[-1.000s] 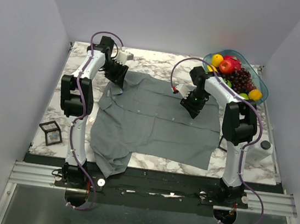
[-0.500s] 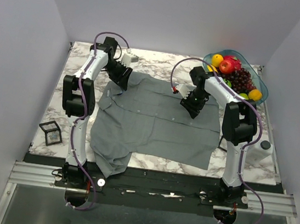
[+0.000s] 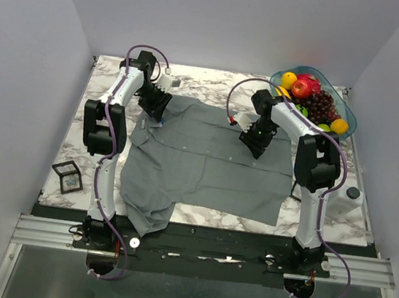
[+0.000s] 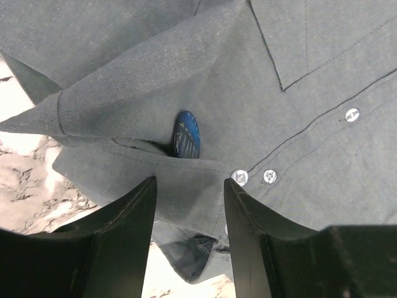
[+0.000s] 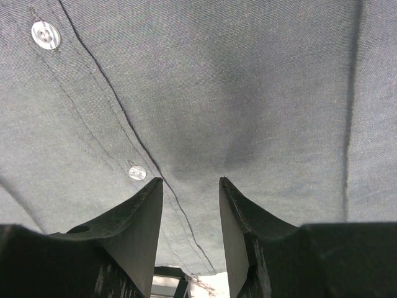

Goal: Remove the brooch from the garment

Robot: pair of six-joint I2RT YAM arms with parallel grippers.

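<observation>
Left gripper (image 4: 189, 183) shifted left a touch, near the far-left corner of the marble worktop (image 3: 215, 85); jaws half-open, empty; small blue oval brooch (image 4: 187, 134) lies dead ahead, centred between them, half under a fold of the grey button-up shirt (image 4: 298, 74); right gripper (image 5: 190, 183) open, empty, farther off.

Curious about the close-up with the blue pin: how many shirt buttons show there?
3 buttons: a pair side by side below-right of the brooch, one at upper right. Folds may hide others.
</observation>
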